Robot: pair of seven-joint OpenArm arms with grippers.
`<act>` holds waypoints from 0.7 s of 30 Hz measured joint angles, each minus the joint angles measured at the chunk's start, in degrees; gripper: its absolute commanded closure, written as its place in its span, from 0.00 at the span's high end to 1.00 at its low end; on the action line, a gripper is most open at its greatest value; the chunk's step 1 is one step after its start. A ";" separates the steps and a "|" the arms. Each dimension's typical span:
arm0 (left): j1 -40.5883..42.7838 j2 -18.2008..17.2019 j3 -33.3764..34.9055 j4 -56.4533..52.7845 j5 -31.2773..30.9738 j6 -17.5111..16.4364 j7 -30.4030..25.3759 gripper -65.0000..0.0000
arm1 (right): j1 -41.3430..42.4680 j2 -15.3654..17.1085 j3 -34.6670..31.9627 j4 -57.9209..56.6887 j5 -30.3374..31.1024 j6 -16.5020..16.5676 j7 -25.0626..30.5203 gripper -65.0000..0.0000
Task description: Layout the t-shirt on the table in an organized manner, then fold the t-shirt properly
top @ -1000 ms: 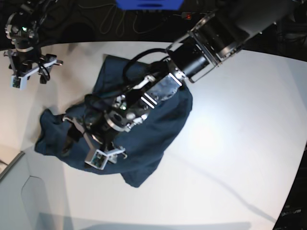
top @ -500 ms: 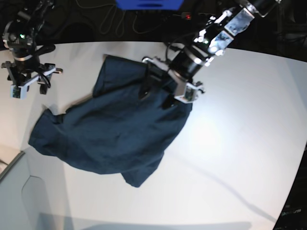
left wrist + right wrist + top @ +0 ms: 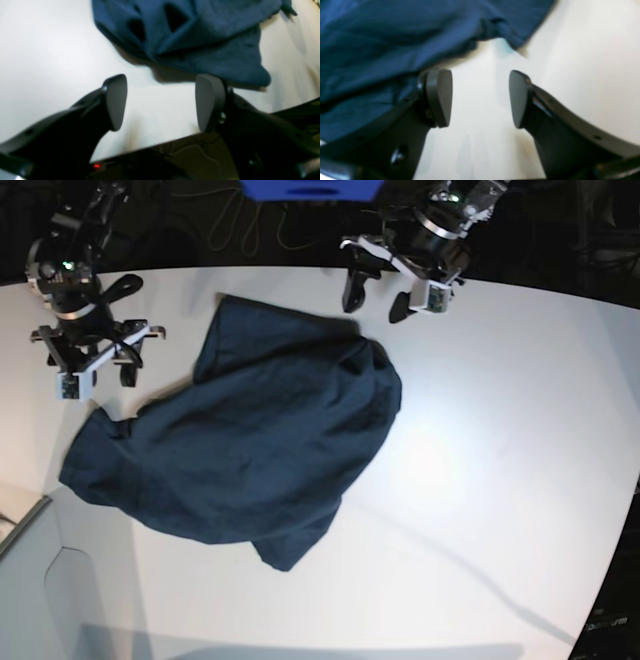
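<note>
Navy soft t-shirt (image 3: 250, 440) lies rumpled on matte white table (image 3: 500, 480); both arms' fingers (image 3: 115, 100) spread, empty.

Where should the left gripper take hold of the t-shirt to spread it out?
Judging by its pose, the t-shirt is best gripped at the far corner nearest the open left gripper, coming down from the table's far edge. That corner lies flat and free, while the cloth further in is bunched.

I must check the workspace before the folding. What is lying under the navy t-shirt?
The t-shirt lies crumpled directly on the white table, which shows bare on all its sides. Whether anything small is hidden beneath the cloth cannot be seen, because the fabric covers that area.
</note>
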 measured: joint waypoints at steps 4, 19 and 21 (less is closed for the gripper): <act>-3.52 3.76 -0.04 -4.15 0.22 0.11 0.39 0.64 | -0.22 0.15 0.26 -0.04 -0.17 0.00 -0.04 0.56; -12.07 11.72 -0.04 -18.29 0.57 -1.03 -3.87 0.57 | -2.54 0.96 0.37 -0.07 -0.50 0.00 -0.24 0.55; -12.83 12.11 -0.04 -19.02 0.42 -0.98 -3.39 0.42 | -2.49 0.98 0.35 -0.07 -0.59 0.00 -0.04 0.55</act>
